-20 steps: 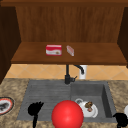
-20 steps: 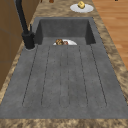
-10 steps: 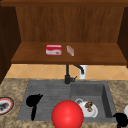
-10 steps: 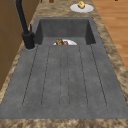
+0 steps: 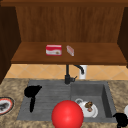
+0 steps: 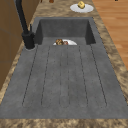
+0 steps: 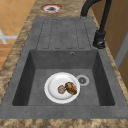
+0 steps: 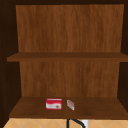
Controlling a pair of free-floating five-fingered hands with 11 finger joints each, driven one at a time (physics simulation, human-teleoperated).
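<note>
**Q:** How is the left hand (image 5: 32,91) to be read?

**A:** It is shown in the air with its fingers pointing to the right. Nothing is enclosed by them, so it is taken as relaxed and holding nothing. Directly beneath it lies the ribbed draining board (image 5: 47,100), but whether the fingertips meet that surface cannot be told.

**Q:** What is found outward from that hand?

**A:** A red ball (image 5: 67,115) is seen below it and to its right, apart from it. On the hand's other side a red-rimmed plate (image 5: 5,106) is set on the counter, also untouched. Beyond the ball, farther to the hand's right, the basin (image 5: 106,100) holds a white plate (image 5: 93,112) bearing brown food (image 5: 88,106). The black tap (image 5: 67,75) stands behind the hand and to its right. On the shelf (image 5: 100,56) above it, a red box (image 5: 53,50) and a small pink box (image 5: 70,50) are placed side by side.

**Q:** And the right hand (image 5: 121,118)?

**A:** It is seen low at the basin's near right corner, well apart from the left hand. Whether it is open or closed cannot be told.

**Q:** What may be judged of progress?

**A:** No object is gripped or lifted. The ball, both plates and the boxes all appear to be resting unhandled, so any handling is judged not yet begun.
</note>
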